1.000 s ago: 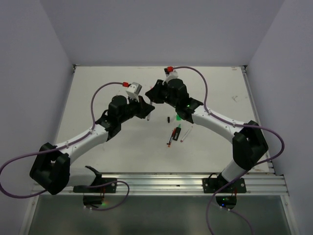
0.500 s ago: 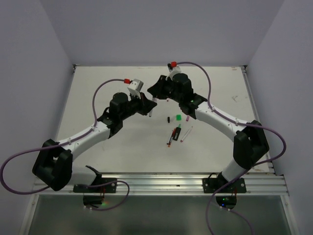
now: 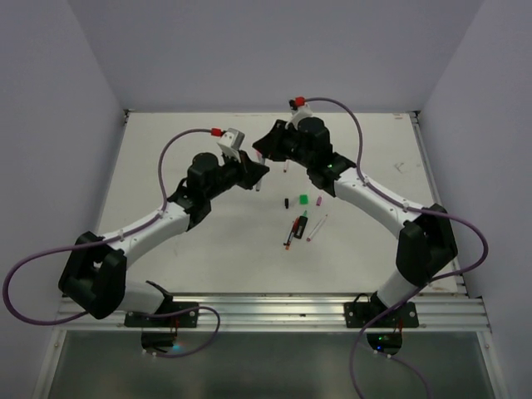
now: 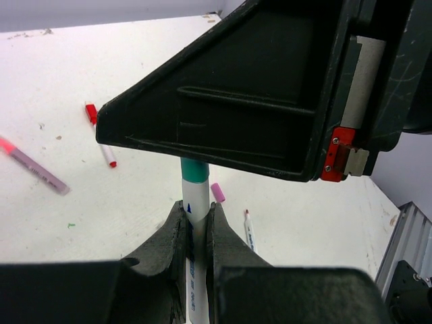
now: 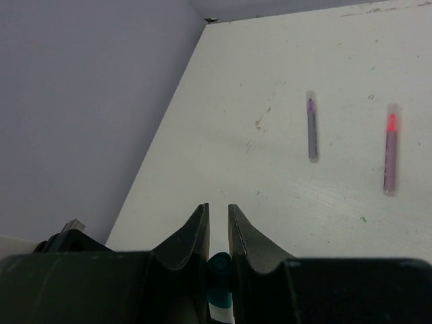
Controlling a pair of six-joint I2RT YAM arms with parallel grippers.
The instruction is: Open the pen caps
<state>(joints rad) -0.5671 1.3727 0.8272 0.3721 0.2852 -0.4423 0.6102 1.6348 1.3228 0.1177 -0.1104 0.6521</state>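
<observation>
My left gripper [image 4: 197, 209] is shut on the white barrel of a pen [image 4: 196, 210] that stands up from between its fingers. The pen's teal cap [image 4: 194, 170] reaches up into my right gripper [image 5: 218, 209], which is shut on that cap [image 5: 220, 264] deep between its fingers. In the top view the two grippers meet over the middle of the far half of the table, the left [image 3: 256, 172] just below the right [image 3: 266, 150]. Loose caps lie on the table: black [image 3: 287, 202], green [image 3: 304, 199] and pink [image 3: 320, 201].
Several uncapped pens [image 3: 295, 229] lie on the white table [image 3: 166, 150] in front of the grippers, one whitish pen [image 3: 317, 227] beside them. Two purple-barrelled pens [image 5: 312, 125] lie farther out. Walls close the table on three sides.
Both grippers have moved toward the far side together. The left gripper still holds its pen up to the right gripper, which still has the cap between its fingers.
</observation>
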